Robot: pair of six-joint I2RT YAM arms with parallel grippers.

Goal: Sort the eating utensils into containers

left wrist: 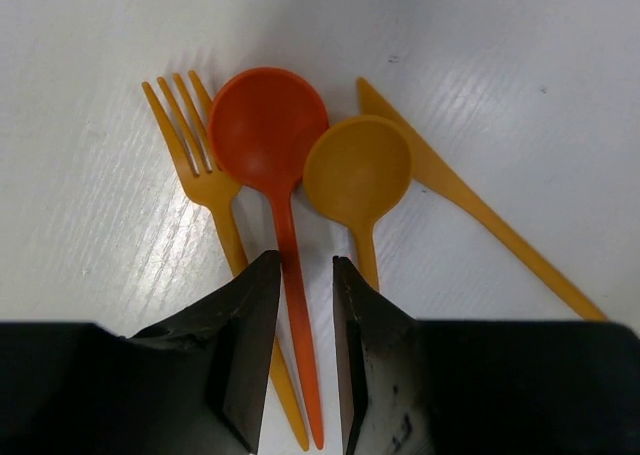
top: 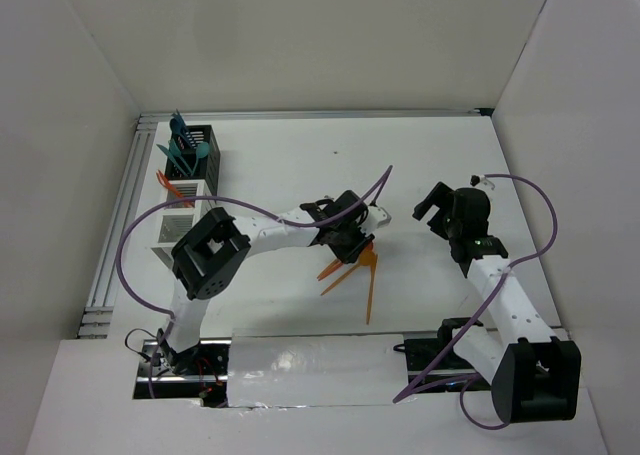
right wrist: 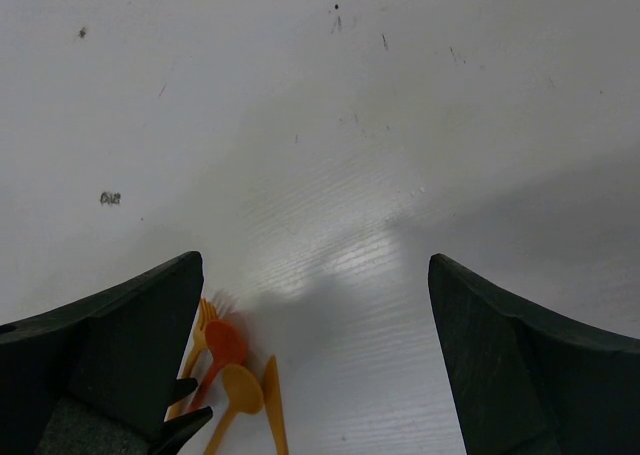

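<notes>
White tabletop (top: pixel 300 165): your left gripper (left wrist: pixel 302 355) hangs at centre, jaws narrowly parted astride the handle of the red spoon (left wrist: pixel 268 125) without gripping it. An orange fork (left wrist: pixel 200 165), orange spoon (left wrist: pixel 357 170) and orange knife (left wrist: pixel 470 210) flank it. Your right gripper (right wrist: pixel 315 365), spread wide, hovers at three o'clock. The black bin (top: pixel 205 140) and white bin (top: pixel 180 225) stand at ten o'clock.

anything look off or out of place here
Nothing is broken or spilled. The only things out of place are four unsorted pieces lying bunched on the table: an orange fork, red spoon, orange spoon and orange knife. The left gripper straddles the red spoon's handle, jaws open.
</notes>
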